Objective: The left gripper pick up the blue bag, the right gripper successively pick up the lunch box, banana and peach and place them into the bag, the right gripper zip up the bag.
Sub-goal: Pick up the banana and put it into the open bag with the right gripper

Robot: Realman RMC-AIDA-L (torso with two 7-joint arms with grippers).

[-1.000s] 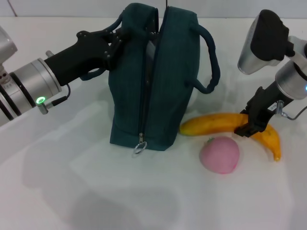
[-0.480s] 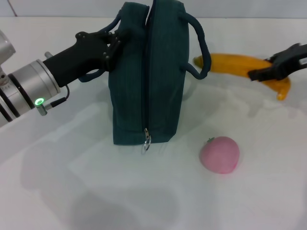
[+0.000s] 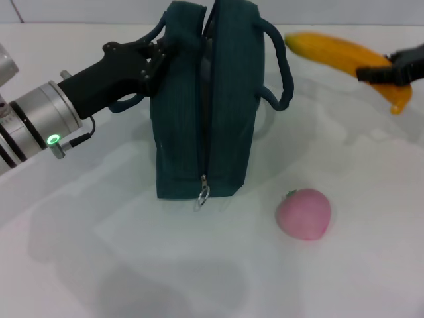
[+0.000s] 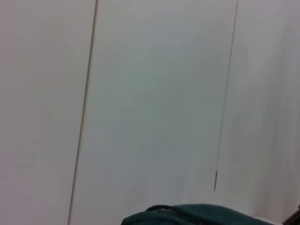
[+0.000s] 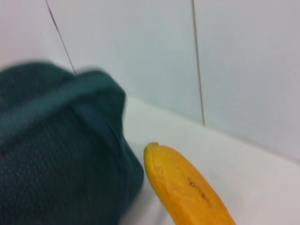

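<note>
The blue bag point(image 3: 207, 106) stands upright on the white table, its top zip open and its pull point(image 3: 202, 196) hanging low at the front. My left gripper point(image 3: 158, 54) is shut on the bag's upper left edge by a handle. My right gripper point(image 3: 384, 73) is shut on the yellow banana point(image 3: 334, 50) and holds it in the air to the right of the bag's top. The banana also shows in the right wrist view point(image 5: 187, 190) beside the bag point(image 5: 56, 154). The pink peach point(image 3: 304, 213) lies on the table at front right. The lunch box is not in view.
The white table point(image 3: 132, 265) stretches around the bag. A pale panelled wall point(image 4: 150, 93) stands behind. One of the bag's two dark handles point(image 3: 281, 66) sticks out on the right side.
My right gripper has lifted the banana off the table from beside the peach and carried it up and back, level with the bag's top. The bag has shifted slightly.
</note>
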